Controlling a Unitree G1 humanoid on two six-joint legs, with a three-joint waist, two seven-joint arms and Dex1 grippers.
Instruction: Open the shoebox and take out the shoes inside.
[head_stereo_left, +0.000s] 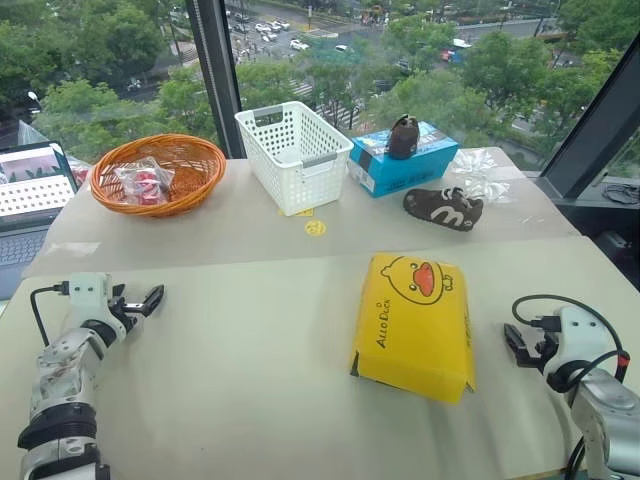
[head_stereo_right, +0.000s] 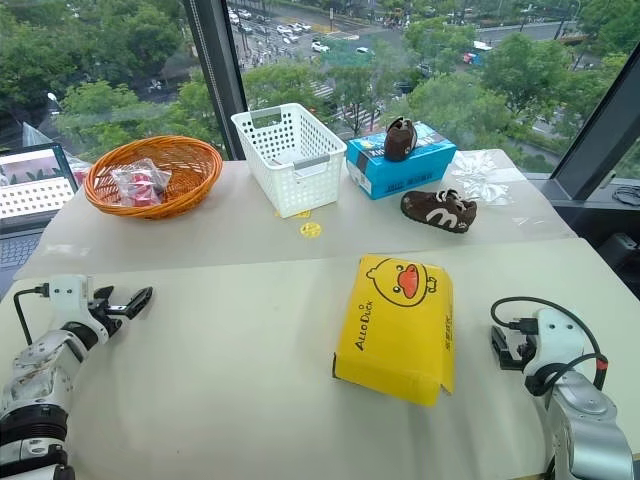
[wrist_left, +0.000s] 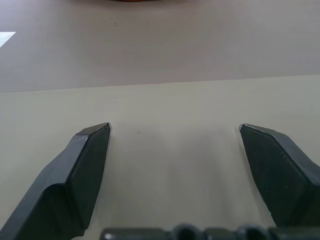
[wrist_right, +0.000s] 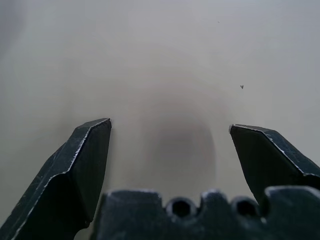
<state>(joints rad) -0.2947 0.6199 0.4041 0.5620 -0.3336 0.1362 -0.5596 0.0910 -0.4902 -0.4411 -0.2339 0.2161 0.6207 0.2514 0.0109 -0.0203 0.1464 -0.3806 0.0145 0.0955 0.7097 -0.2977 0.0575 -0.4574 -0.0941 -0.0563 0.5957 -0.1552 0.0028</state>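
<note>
The yellow shoebox (head_stereo_left: 415, 324) with a duck face and "AlloDuck" lettering lies closed on the table, a little right of centre. The shoes are in plain view. My left gripper (head_stereo_left: 148, 298) hovers open over the table at the near left, far from the box, and in the left wrist view its fingers (wrist_left: 85, 170) stand wide apart over bare table. At the near right, just right of the box, my right gripper (head_stereo_left: 516, 345) is open too, with its fingers (wrist_right: 80, 165) spread and nothing between them.
At the back stand an orange wicker basket (head_stereo_left: 160, 172) with a packet inside, a white plastic basket (head_stereo_left: 293, 152), and a blue box (head_stereo_left: 402, 160) with one brown shoe (head_stereo_left: 403, 135) on top. A second brown shoe (head_stereo_left: 443, 207) lies beside it. A laptop (head_stereo_left: 30, 200) sits far left.
</note>
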